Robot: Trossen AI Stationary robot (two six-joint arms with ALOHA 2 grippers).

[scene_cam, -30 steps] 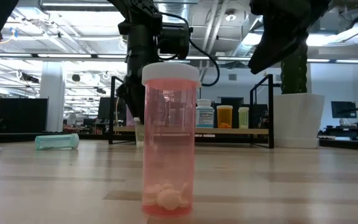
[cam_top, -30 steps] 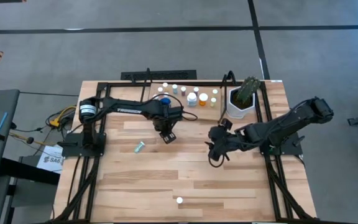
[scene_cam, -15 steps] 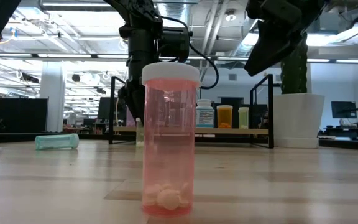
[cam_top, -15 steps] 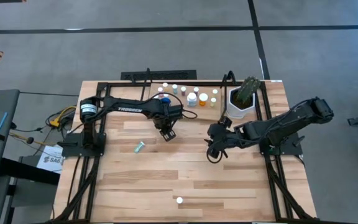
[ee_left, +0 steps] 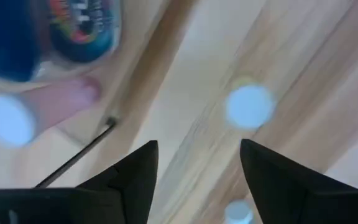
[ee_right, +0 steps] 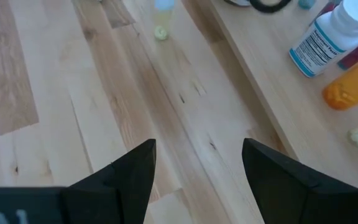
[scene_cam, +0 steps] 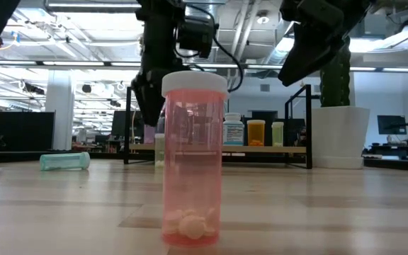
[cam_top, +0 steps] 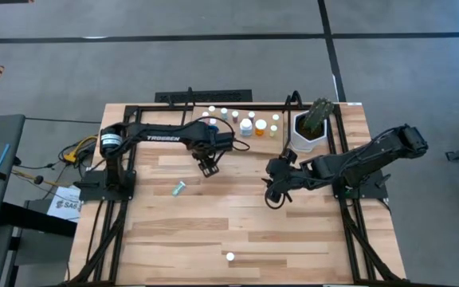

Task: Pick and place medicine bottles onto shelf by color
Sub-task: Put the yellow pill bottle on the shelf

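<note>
Hovering just in front of the shelf [cam_top: 241, 127], the left gripper [cam_top: 206, 167] is hanging over the table [cam_top: 213, 231] with its two fingers [ee_left: 132, 180] standing apart and nothing between them. Below it in the left wrist view a white-capped bottle [ee_left: 248, 106] is standing upright on the wood, clear of both fingers, with the shelf's edge and a blue bottle [ee_left: 79, 28] alongside. The low view is showing that small pale bottle [scene_cam: 159, 149] on the table, under the dark gripper and in front of the shelf.

Over on the other side, the right gripper [cam_top: 272, 195] is hanging above the table's middle right, fingers [ee_right: 120, 180] spread wide and empty, looking across bare wood toward a white labelled bottle [ee_right: 334, 31] and an orange bottle [ee_right: 353, 84] on the shelf board.

On the shelf a cluster of bottles is standing beside the white pot [cam_top: 309, 131] with its green plant. A teal bottle [cam_top: 179, 188] is lying on its side left of centre, well apart from both grippers. Near the front edge a pink bottle [scene_cam: 193, 159] with a white cap is standing alone, pills visible at its bottom.
</note>
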